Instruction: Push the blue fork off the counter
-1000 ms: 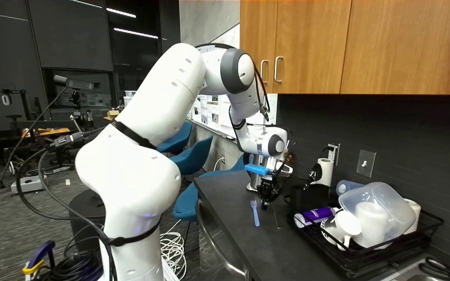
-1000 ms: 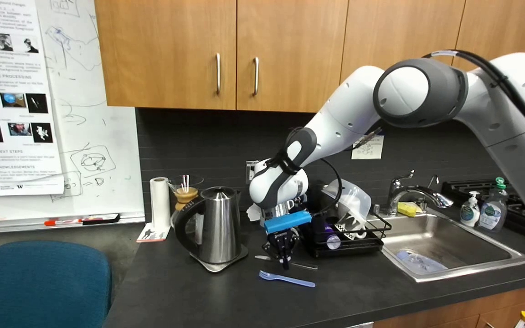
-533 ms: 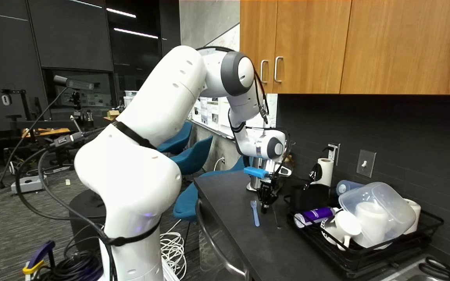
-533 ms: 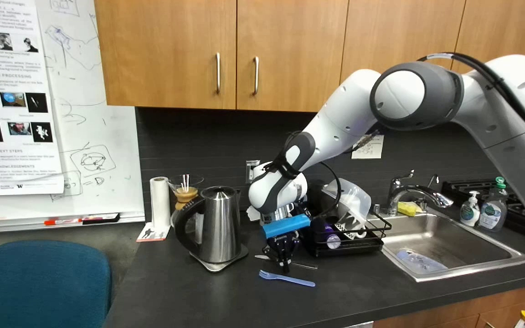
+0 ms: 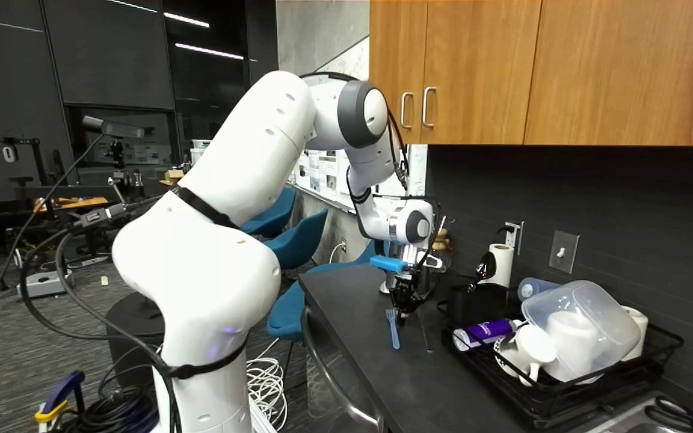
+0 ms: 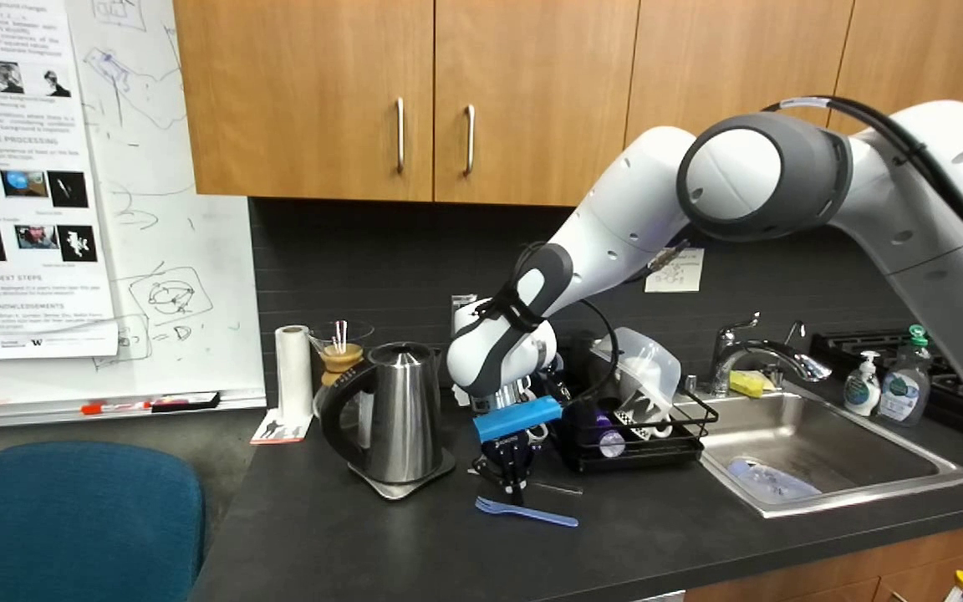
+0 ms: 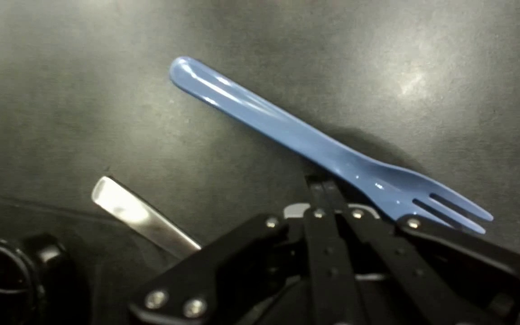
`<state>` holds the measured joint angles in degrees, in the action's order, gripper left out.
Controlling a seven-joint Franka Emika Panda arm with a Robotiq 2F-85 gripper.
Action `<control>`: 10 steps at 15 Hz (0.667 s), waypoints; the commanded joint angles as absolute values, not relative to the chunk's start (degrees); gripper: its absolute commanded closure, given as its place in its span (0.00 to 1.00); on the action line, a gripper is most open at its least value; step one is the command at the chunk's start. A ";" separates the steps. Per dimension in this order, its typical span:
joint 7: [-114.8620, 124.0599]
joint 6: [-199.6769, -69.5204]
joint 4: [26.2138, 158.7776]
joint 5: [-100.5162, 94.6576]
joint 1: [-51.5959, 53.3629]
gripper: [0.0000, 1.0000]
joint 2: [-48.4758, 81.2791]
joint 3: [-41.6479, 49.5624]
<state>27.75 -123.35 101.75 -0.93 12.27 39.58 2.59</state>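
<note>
The blue fork [image 5: 393, 332] lies flat on the dark counter [image 6: 348, 548], set in from the front edge. It shows in an exterior view [image 6: 536, 512] and whole, except for tine parts behind the gripper, in the wrist view [image 7: 264, 115]. My gripper [image 7: 322, 180] is shut and empty, its fingertips together, pointing down. The tips are right beside the fork's neck, on the side toward the metal knife; whether they touch the fork I cannot tell. The gripper also shows low over the counter in both exterior views [image 5: 401, 320] [image 6: 516, 498].
A metal knife [image 7: 142, 216] lies behind the fork, partly hidden by the gripper. A black dish rack [image 6: 640, 456] with cups and a clear tub stands behind. A steel kettle [image 6: 405, 418] stands beside the arm. The sink [image 6: 833, 443] is farther along. The counter's front edge [image 5: 346, 355] is near the fork.
My gripper has shifted a little left in both exterior views, and its tips are nearer the fork. The fork has not moved. The arm has lowered slightly.
</note>
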 commanded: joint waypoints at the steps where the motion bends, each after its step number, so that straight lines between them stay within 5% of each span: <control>1: 28.62 -122.23 101.27 -1.38 13.18 1.00 39.11 2.49; 10: 28.05 -122.51 101.58 -0.95 13.81 1.00 39.09 1.58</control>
